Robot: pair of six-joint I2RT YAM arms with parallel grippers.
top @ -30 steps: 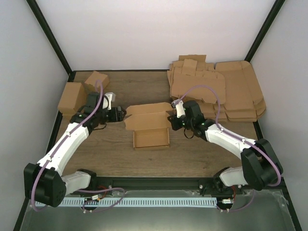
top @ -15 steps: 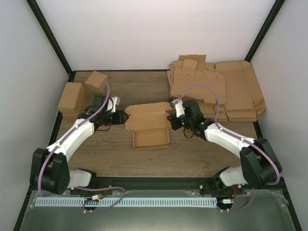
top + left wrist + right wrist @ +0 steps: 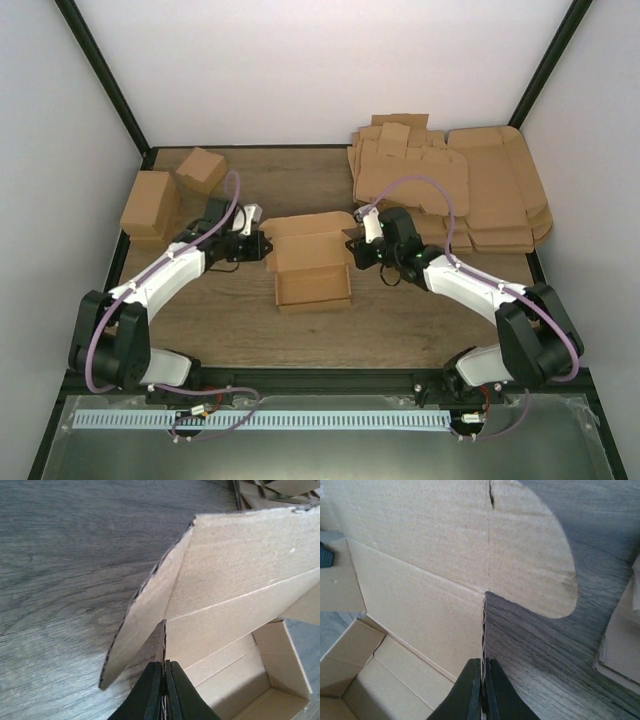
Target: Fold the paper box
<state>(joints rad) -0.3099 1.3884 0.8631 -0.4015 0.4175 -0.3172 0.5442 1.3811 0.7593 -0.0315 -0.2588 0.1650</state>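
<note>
The paper box [image 3: 312, 262] sits mid-table, a brown cardboard tray with its lid flap raised behind it. My left gripper [image 3: 263, 247] is shut on the lid's left edge; in the left wrist view the fingertips [image 3: 164, 666] pinch a thin cardboard edge of the paper box [image 3: 235, 605]. My right gripper [image 3: 353, 250] is shut on the lid's right edge, and in the right wrist view the gripper [image 3: 483, 666] clamps the corrugated edge of the paper box [image 3: 420, 575]. The open tray [image 3: 365, 680] shows at lower left there.
A heap of flat cardboard sheets [image 3: 455, 185] lies at the back right. Two small brown cartons [image 3: 150, 203] [image 3: 201, 169] stand at the back left, near the left arm. Bare wooden table [image 3: 300, 335] lies in front of the box.
My left gripper moved right to the lid's left edge and closed on it. The right gripper kept its grip in place.
</note>
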